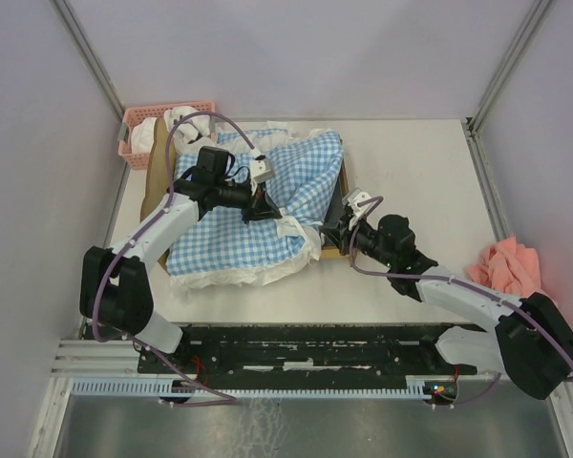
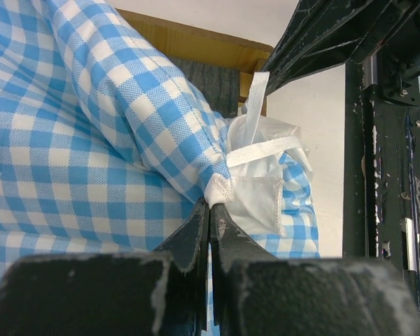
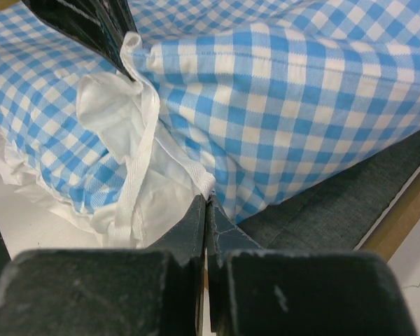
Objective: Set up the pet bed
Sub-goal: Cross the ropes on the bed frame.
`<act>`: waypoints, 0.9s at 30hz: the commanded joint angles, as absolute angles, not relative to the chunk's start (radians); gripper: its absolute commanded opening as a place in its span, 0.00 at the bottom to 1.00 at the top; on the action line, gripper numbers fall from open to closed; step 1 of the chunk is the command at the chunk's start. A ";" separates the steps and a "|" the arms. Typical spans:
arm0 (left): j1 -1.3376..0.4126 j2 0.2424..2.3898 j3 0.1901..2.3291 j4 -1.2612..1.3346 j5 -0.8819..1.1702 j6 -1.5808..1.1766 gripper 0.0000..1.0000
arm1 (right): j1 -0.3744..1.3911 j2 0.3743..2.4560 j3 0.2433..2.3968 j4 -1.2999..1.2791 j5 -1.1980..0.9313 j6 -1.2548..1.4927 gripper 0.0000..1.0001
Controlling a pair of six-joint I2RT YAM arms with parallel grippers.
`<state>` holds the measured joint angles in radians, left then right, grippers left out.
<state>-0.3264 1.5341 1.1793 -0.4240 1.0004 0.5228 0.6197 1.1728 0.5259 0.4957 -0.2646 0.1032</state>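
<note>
**Over the frame's corner, two thin pinches and little margin**

Toward the rear left of the table (image 1: pixel 411 172), the pet bed (image 3: pixel 336 206) lies almost buried under the gingham bedding (image 1: pixel 234 234). We see only slivers of its wood rail and a strip of its dark grey base along the right side.

The left gripper (image 2: pixel 210 210) has its jaws pressed together on the bedding's white corner hem. The right gripper (image 3: pixel 206 199) is likewise clamped tight just beside it, well above the grey base. Whether it has the hem itself or only the white tie (image 3: pixel 136 175) we cannot quite tell, since the fabric bunches at the tips.

We judge three risks from here:

- Both holds are shallow, at the very edge of the cloth, so a firm tug could let the hem slide out of either pinch.
- The two pincers sit close together, so any crossing motion could knock them into each other.
- The bedding spills past the front rail onto the table, so dragging it sideways could shift the light frame instead of seating the cushion inside the rails.
</note>
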 commanded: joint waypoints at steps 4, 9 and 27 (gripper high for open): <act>-0.317 1.500 1.220 -0.472 1.068 0.587 0.03 | 0.619 1.172 0.422 0.688 -0.267 0.090 0.02; -0.319 1.509 1.220 -0.470 1.098 0.586 0.03 | 0.619 1.132 0.407 0.618 -0.244 0.127 0.02; -0.327 1.490 1.169 -0.370 1.123 0.505 0.03 | 0.622 1.311 0.526 0.388 -0.156 0.339 0.03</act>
<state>-0.3286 1.5341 1.1713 -0.3973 1.0847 0.5327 0.6205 1.3125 0.4854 0.4770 -0.1951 0.3206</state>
